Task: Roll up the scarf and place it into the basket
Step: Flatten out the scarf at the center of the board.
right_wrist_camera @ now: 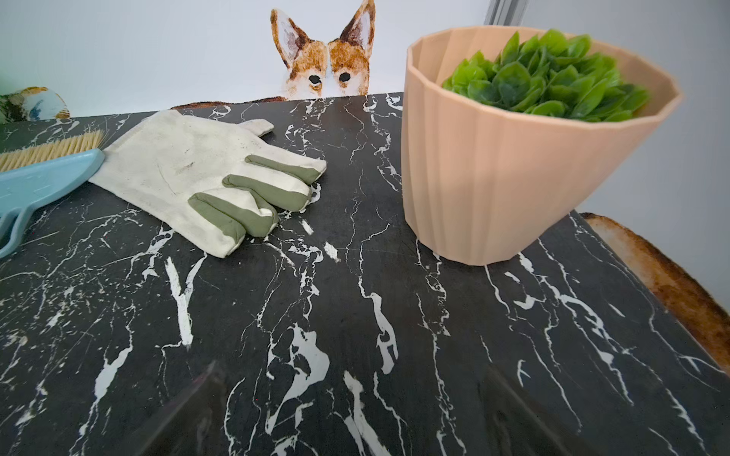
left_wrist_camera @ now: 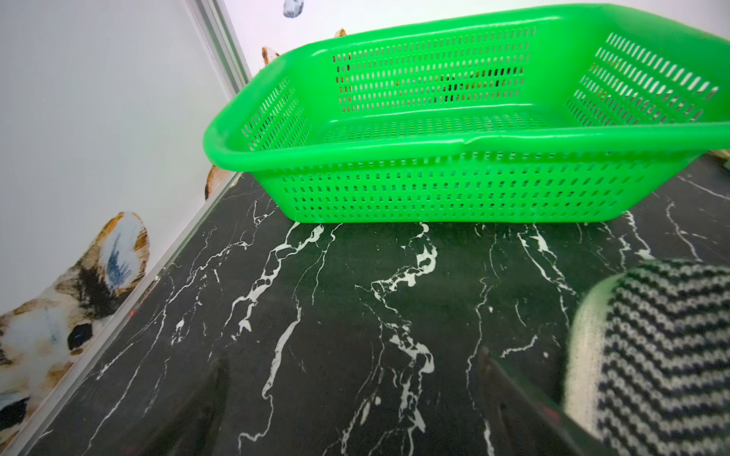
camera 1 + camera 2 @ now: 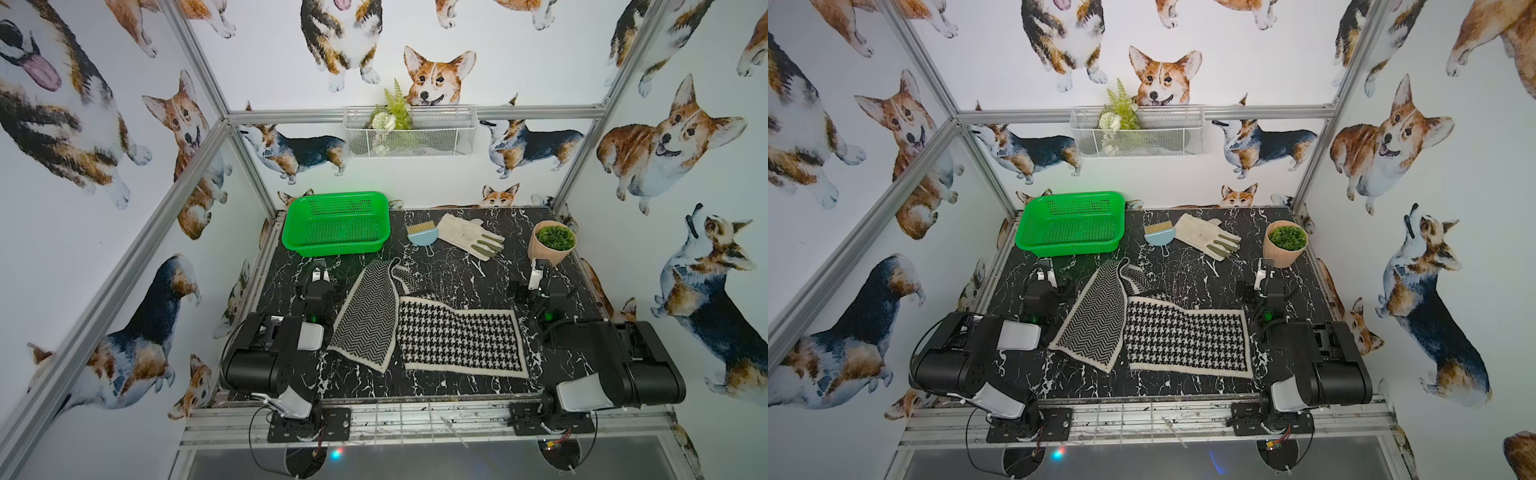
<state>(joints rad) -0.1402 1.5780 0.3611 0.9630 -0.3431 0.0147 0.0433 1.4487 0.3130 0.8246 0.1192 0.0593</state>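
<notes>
Both arms folded back at the near edge of the desk [image 3: 457,266], forearms low and pointing toward the far wall. Left tool [image 3: 319,266] sits just short of the basket [image 3: 336,224], released, nothing in it. Right tool [image 3: 538,270] sits just short of the plant pot [image 3: 552,243], also released and empty.

Scarf [image 3: 457,340] lies unrolled between the two arms, bent into a V: houndstooth face up on the right run, herringbone face up on the left run, which overlaps the houndstooth part near the bend. Neither tool touches it. Basket is at the far left corner of the desk, nothing visible inside (perforated base shows through in the left wrist view [image 2: 434,126]).

Hard to make out:
- In both wrist views the fingers [image 2: 509,395] are only dark blurs at the frame's bottom edge, spread well apart.
- Left wrist view cuts the scarf [image 2: 651,355] to one cream-edged striped corner beside a finger.
- The scarf's bend, nearest the basket, is bunched; can't tell how the layers stack.
- Right wrist view crops the blue dustpan [image 1: 35,185] with its brush; the glove [image 1: 197,173] touches it.
- In both top views the arms' bodies hide the desk's near corners.
</notes>
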